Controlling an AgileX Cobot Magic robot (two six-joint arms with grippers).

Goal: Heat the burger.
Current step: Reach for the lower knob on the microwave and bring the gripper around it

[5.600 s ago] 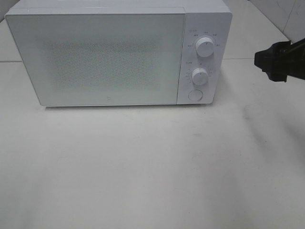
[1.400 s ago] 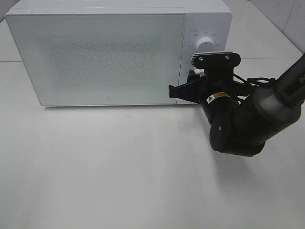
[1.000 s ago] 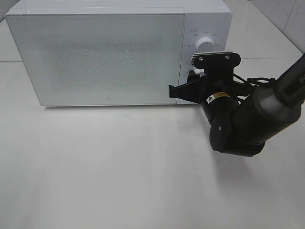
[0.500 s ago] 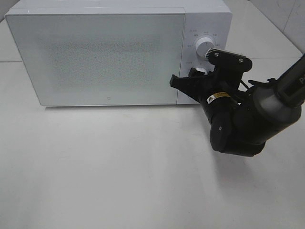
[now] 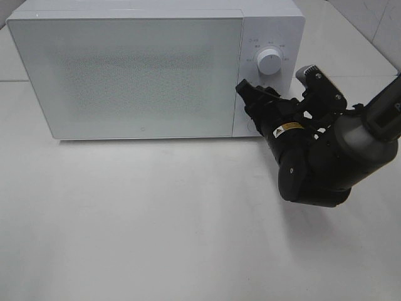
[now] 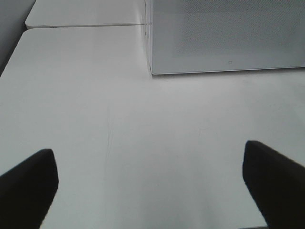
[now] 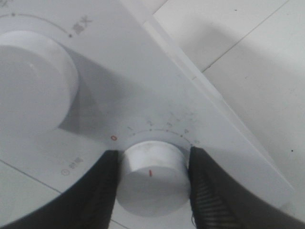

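Note:
The burger is hidden from every view. The white microwave (image 5: pixel 138 75) stands at the back of the table with its door closed. My right gripper (image 5: pixel 258 105) reaches to its control panel and covers the lower knob in the exterior view. In the right wrist view the gripper (image 7: pixel 152 188) is shut on the lower knob (image 7: pixel 152 174), one black finger (image 7: pixel 93 193) pressed against each side of it. The knob sits under a scale with a red 0. My left gripper (image 6: pixel 152 191) hangs open over bare table in front of the microwave's left corner.
The upper knob (image 5: pixel 269 61) stays free above my right gripper. The right arm's bulky black wrist (image 5: pixel 313 163) hangs over the table in front of the microwave's right end. White tabletop (image 5: pixel 156 226) stretches across the front.
My right arm came in from the right edge and took hold of the lower knob. Over the last second its wrist has rolled clockwise, with the gripper still on the knob.

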